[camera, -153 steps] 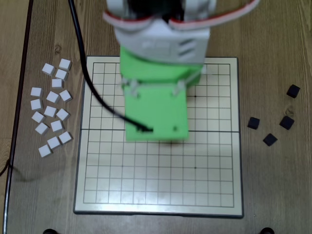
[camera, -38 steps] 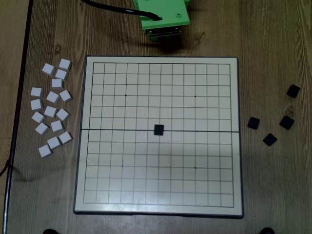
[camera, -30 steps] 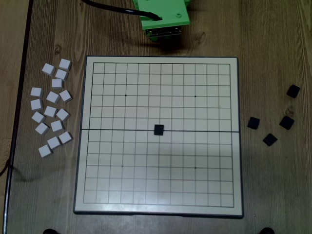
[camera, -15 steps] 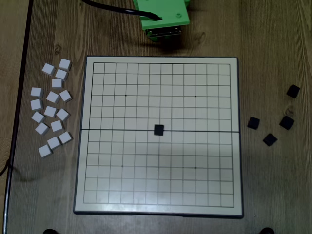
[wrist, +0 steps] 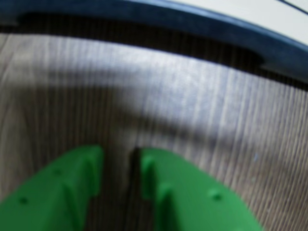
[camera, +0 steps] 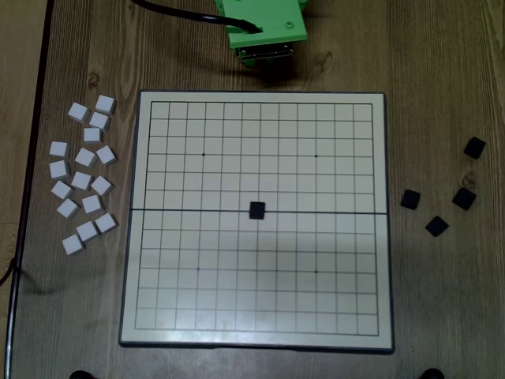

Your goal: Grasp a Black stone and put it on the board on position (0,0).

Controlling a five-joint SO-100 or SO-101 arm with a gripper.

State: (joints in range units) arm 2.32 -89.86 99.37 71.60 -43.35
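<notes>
Since five seconds ago the arm has withdrawn from over the board's middle to the top edge of the overhead view, leaving one black stone (camera: 257,210) on the centre fold line; over the last second nothing has shifted.

Wrist view: the gripper (wrist: 120,166) hangs low over bare wooden table (wrist: 159,106), its green fingers (wrist: 72,187) nearly together with only a narrow dark slit between them and nothing held. Beyond the fingertips, the board's (wrist: 202,24) dark rim crosses the top of the view.

Overhead view: the gripper (camera: 264,57) sits just outside the board's (camera: 260,332) top rim, well apart from the placed stone. That stone lies flat at the board's centre, on the thick fold line. It is the only piece on the board.

Four more black stones (camera: 409,199) lie loose on the table (camera: 442,316) right of the board, apart from one another. A cluster of white tiles (camera: 82,180) lies on the table left of the board. A black cable (camera: 170,12) runs to the arm's green housing at the top.
</notes>
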